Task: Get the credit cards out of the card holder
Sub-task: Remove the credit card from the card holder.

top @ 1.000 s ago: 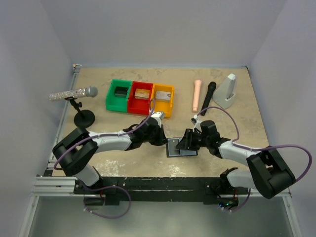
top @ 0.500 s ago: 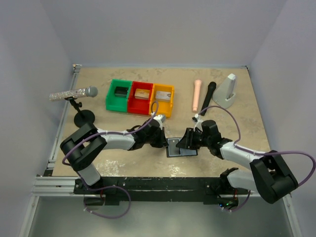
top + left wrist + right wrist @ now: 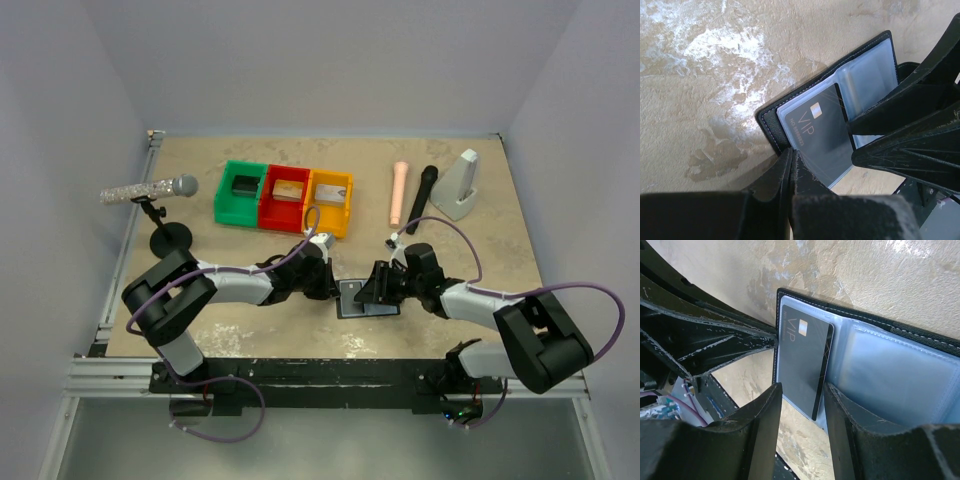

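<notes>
Wallet (image 3: 840, 95) lies spread open and flat on the table (image 3: 715, 60), pale clear sleeves up, between the two arms near the front edge. One dark card (image 3: 817, 135) marked VIP sits in the sleeve on the left arm's side; the other sleeve looks empty.

Left gripper (image 3: 791, 162): fingers together, tips at the wallet's black border beside the card. Likely pinning the wallet so it won't slide or fold when the card is pulled. Can't tell if a layer of the cover is pinched between the tips.

Right gripper (image 3: 802, 390): fingers (image 3: 760, 430) apart, both tips at the card's inner long edge, by the wallet's fold. Nothing gripped yet, and contact with the card is unclear. Placed this way, probably to catch the card's edge and draw it out of the sleeve.

Bins (image 3: 283, 217), green, red and yellow joined, stand well behind the wallet. The green one holds something dark (image 3: 243, 184) and the red one something tan (image 3: 289, 190), possibly cards, too small to be sure.

Judged step: extracting the remaining dark card. Risk: the thin card slips between smooth fingers, or the wallet lifts with it.
</notes>
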You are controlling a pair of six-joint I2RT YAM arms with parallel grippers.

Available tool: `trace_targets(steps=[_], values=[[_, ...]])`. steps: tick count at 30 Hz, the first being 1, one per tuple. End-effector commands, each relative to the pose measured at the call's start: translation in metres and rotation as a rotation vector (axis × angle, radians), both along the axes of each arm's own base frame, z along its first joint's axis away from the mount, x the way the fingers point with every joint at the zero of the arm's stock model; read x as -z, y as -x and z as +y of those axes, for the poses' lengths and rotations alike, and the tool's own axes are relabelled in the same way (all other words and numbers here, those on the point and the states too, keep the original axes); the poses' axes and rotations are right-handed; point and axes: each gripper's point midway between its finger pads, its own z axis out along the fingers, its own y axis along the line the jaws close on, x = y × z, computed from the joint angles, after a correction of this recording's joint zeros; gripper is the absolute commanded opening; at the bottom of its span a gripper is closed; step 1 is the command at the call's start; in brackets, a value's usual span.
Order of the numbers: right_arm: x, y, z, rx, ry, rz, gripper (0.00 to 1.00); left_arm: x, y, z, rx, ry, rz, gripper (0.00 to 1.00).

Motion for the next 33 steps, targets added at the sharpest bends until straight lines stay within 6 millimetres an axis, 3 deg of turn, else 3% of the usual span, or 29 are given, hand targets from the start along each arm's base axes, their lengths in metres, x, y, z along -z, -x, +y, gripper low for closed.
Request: trace_targets(steps=[1,21,33], values=[[-0.014,-0.010,0.007,-0.013,-0.038,-0.043,0.44,0.011,0.002,0.002,-0.008,-0.018,0.005,0.00],[-0.028,-0.010,0.019,-0.029,-0.148,-0.072,0.38,0.035,0.006,0.009,0.001,-0.072,0.044,0.00],[-0.038,-0.007,0.021,-0.052,-0.180,-0.094,0.35,0.034,0.005,0.007,0.006,-0.060,0.045,0.00]])
